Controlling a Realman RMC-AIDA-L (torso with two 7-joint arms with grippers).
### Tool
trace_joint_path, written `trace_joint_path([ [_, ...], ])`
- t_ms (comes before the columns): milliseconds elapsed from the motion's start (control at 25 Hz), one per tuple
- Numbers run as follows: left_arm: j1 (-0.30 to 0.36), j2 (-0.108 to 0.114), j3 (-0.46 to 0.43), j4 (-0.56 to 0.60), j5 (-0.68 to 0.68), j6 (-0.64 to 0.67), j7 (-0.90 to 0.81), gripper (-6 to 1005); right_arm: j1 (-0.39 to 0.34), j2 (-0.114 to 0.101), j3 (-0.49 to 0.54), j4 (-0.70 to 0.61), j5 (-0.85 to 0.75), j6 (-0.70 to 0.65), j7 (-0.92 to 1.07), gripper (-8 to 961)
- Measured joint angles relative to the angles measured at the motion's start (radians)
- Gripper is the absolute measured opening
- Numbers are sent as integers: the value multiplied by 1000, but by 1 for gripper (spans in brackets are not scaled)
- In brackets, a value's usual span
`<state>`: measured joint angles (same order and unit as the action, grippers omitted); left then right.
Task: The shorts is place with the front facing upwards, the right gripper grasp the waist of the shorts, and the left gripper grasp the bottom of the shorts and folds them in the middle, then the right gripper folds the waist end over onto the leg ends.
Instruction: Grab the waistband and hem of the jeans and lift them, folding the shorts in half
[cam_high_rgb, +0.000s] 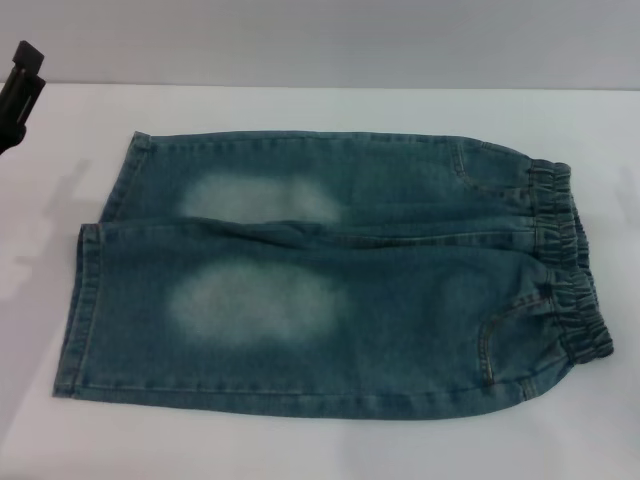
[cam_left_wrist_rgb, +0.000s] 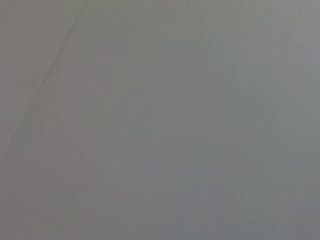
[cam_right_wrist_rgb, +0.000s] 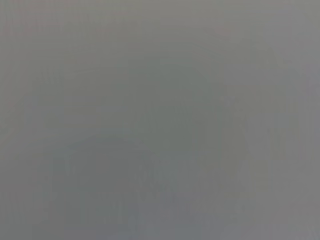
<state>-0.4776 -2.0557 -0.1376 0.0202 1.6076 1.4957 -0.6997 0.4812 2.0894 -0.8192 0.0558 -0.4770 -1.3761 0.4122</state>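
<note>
You see the shorts (cam_high_rgb: 330, 275) lying flat and unfolded on the white table (cam_high_rgb: 330, 450), front up. The gathered waistband (cam_high_rgb: 570, 265) is on the robot's right, and the leg ends (cam_high_rgb: 90, 290) point to its left. Pale faded patches mark both legs. The left gripper (cam_high_rgb: 20, 80) sits at the far left edge of the head view, well clear of the denim; you cannot tell how its fingers stand. The right gripper is out of sight. Both wrist views show only plain grey.
</note>
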Motion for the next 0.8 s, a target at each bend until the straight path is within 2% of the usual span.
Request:
trace_joint_path([
  [440,5,5,62,66,0,0,-125,815,-4,-1,0,2,0,4,0,710],
  [640,-1,6,180,134,0,11,-220,815,2,-3,0,3,0,4,1,710],
  [800,-8,8,313,242,0,11,-403,815,4,-3,0,3,0,4,0,710],
])
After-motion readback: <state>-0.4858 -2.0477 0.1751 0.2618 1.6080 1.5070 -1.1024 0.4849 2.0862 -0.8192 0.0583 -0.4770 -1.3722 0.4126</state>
